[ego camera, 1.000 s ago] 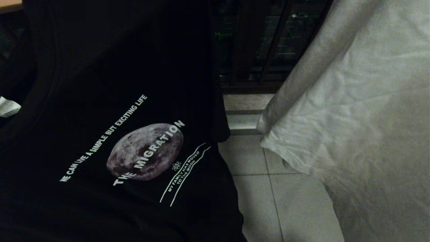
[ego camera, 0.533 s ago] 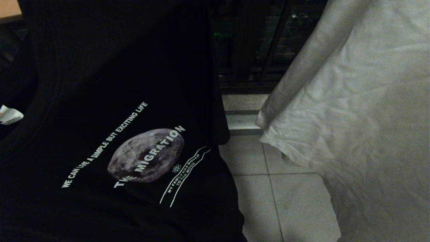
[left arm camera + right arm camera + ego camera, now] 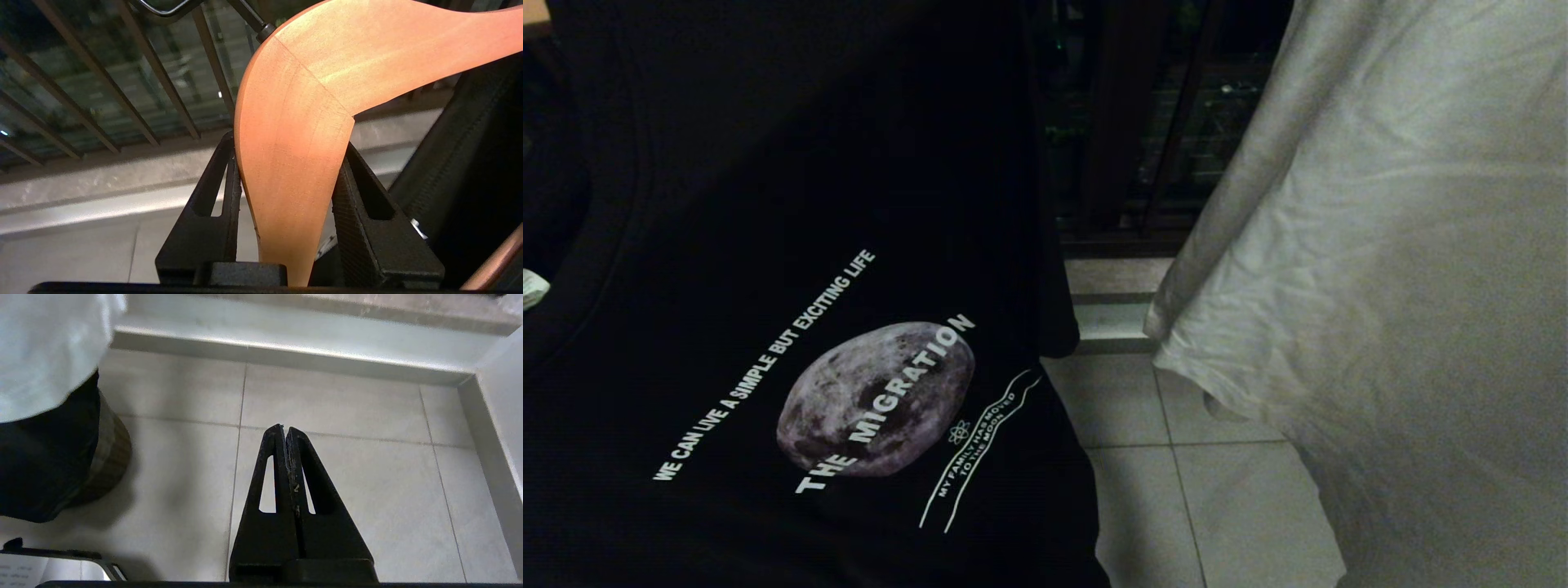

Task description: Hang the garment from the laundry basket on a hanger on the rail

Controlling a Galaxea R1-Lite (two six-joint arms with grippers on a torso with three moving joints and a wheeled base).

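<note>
Tiled floor (image 3: pixel 1176 506) and both hanging shirts have slid lower in my head view, but my arms are staying at the same height, left tool (image 3: pixel 286 171) clamped on the wooden hanger (image 3: pixel 302 122), right tool (image 3: pixel 285 430) together.

We see neither arm in the head view; both grippers lie outside it. The black shirt (image 3: pixel 792 327) is cut off by the top, left and bottom edges, so its shoulders and hem stay unseen, and we cannot tell what it hangs from. The white shirt (image 3: pixel 1405 286) runs off the top, right and bottom edges. In the left wrist view the hanger (image 3: pixel 298 134) loses one end at the right edge, and its hook (image 3: pixel 163 10) is cropped at the top. No rail shows. In the right wrist view a round container (image 3: pixel 108 457) sits half hidden behind dark and white cloth; we cannot tell what it is.
</note>
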